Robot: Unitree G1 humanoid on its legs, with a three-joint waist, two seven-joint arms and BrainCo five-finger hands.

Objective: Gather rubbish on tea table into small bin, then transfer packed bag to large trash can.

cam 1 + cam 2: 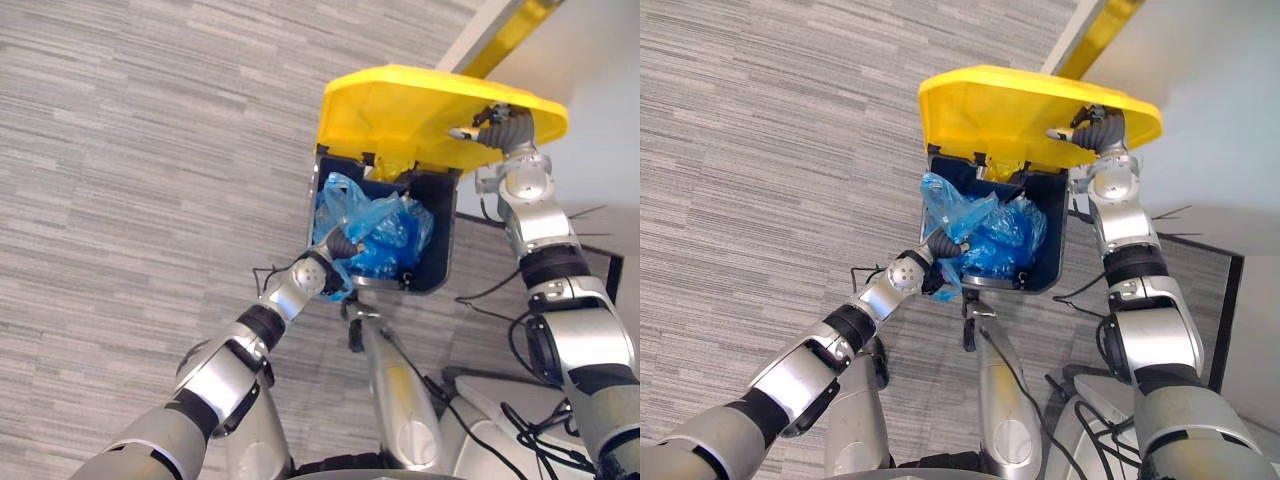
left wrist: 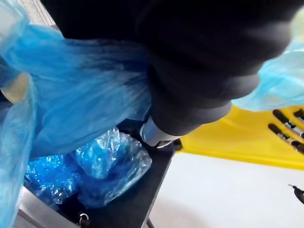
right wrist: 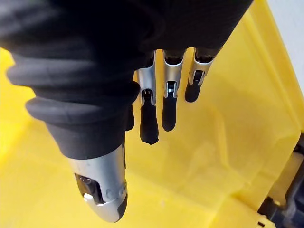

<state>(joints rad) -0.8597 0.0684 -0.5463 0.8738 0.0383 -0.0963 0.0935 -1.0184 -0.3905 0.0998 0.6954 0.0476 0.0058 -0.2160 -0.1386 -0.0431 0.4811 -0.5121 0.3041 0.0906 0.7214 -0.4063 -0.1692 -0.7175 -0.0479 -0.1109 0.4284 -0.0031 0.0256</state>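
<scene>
The yellow lid (image 1: 400, 110) is held up by the right hand (image 1: 495, 125), whose fingers (image 3: 168, 109) are laid straight and spread apart against its underside. The blue bag (image 1: 385, 235) is gripped at its bunched neck by the left hand (image 1: 338, 245), curled round the plastic, and is hung mostly inside the large trash can (image 1: 440, 270), beside the near rim. The bag should be lowered past that rim before being released, with the lid kept raised until the left hand is drawn clear

No text, label, number or sign can be read here. The yellow lid (image 1: 400, 110) of the large trash can (image 1: 441, 235) and the blue bag (image 1: 388, 232) look plain; any fine print is perhaps too small to tell.
</scene>
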